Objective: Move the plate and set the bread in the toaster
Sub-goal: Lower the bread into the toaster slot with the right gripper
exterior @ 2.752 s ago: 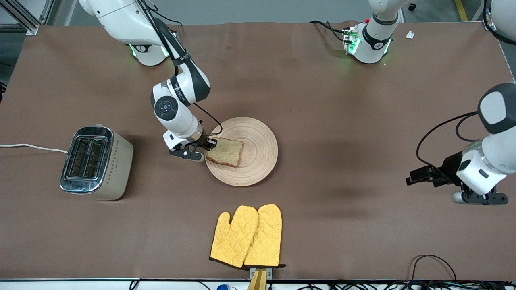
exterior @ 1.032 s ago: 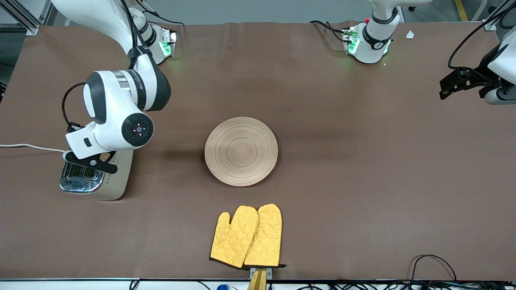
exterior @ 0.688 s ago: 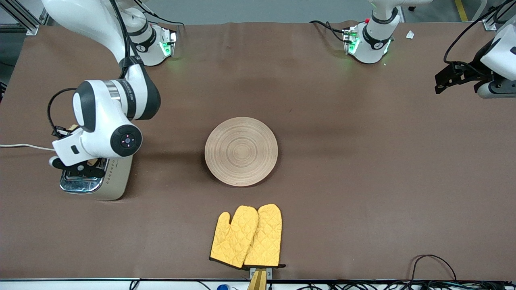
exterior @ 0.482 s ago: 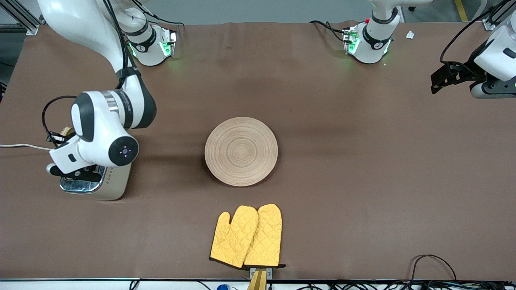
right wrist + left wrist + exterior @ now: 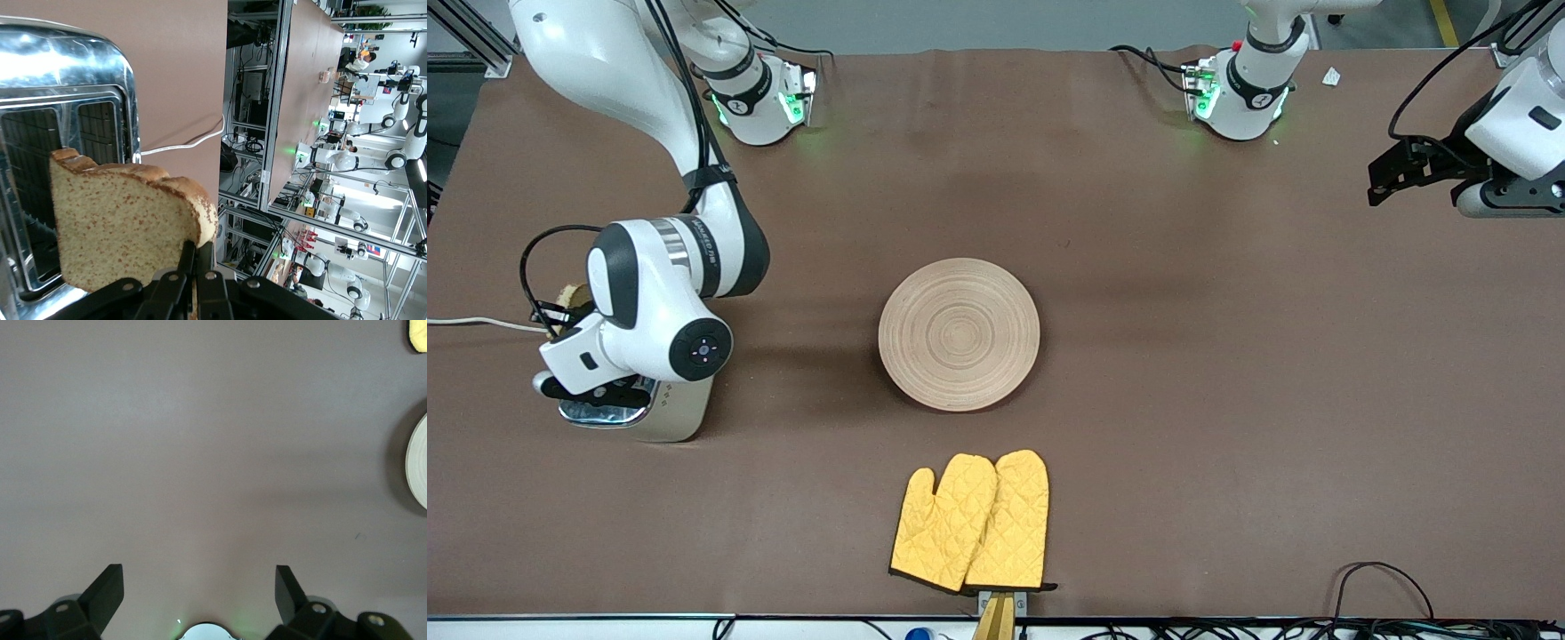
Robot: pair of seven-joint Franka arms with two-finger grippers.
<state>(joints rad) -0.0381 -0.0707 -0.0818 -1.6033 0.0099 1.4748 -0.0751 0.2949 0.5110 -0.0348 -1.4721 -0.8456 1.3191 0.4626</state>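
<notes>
The light-wood plate [image 5: 959, 333] lies bare at the table's middle; its rim shows in the left wrist view [image 5: 419, 470]. My right gripper [image 5: 560, 309] is over the cream and chrome toaster [image 5: 671, 416] at the right arm's end. In the right wrist view it [image 5: 197, 263] is shut on the edge of the brown speckled bread [image 5: 127, 220], which hangs upright over the toaster's slots [image 5: 67, 73]. A corner of the bread [image 5: 569, 293] shows in the front view. My left gripper [image 5: 1392, 171] is open and empty [image 5: 198, 593], up over the left arm's end of the table.
A pair of yellow oven mitts [image 5: 971, 520] lies nearer to the front camera than the plate, at the table's edge. The toaster's white cord [image 5: 480, 322] runs off the right arm's end of the table.
My right gripper lifted the bread off the plate, carried it to the toaster, and now holds it up over the slots. My left arm rose and drew back toward its base.
</notes>
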